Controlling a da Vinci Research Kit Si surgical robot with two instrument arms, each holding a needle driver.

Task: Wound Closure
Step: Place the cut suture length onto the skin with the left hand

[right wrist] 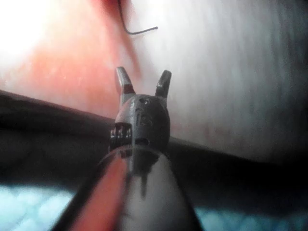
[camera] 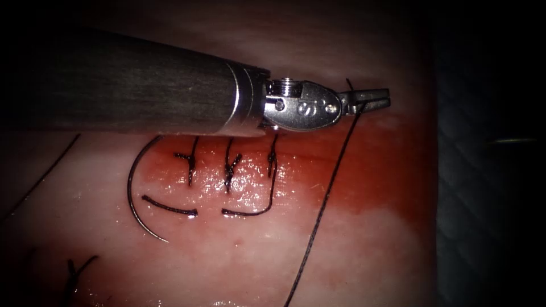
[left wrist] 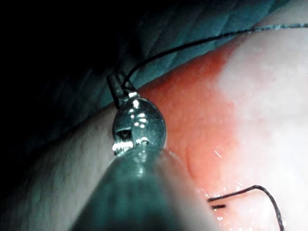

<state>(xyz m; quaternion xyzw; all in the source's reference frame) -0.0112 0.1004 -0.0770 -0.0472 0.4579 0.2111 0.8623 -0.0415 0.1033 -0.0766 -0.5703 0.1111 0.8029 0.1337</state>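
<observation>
My left tool [camera: 369, 100] reaches in from the left above the stitched cut, its jaws shut on the thread [camera: 327, 199], which runs down from them to the near edge of the tissue [camera: 352, 250]. The left wrist view shows the same tool [left wrist: 119, 86] pinching the thread [left wrist: 216, 38]. The curved needle [camera: 132, 193] lies free on the tissue, left of the three stitches [camera: 229, 166], and neither tool holds it. In the right wrist view my right tool [right wrist: 143, 81] hovers over the tissue with its jaws open and nothing between them.
Cut thread ends [camera: 170, 208] curl just below the stitches. Red fluid [camera: 387, 165] stains the tissue around the cut. Another strand [camera: 40, 179] crosses the far left, and a further stitch [camera: 74, 273] sits at the lower left. Blue drape [left wrist: 192, 29] lies beyond the tissue edge.
</observation>
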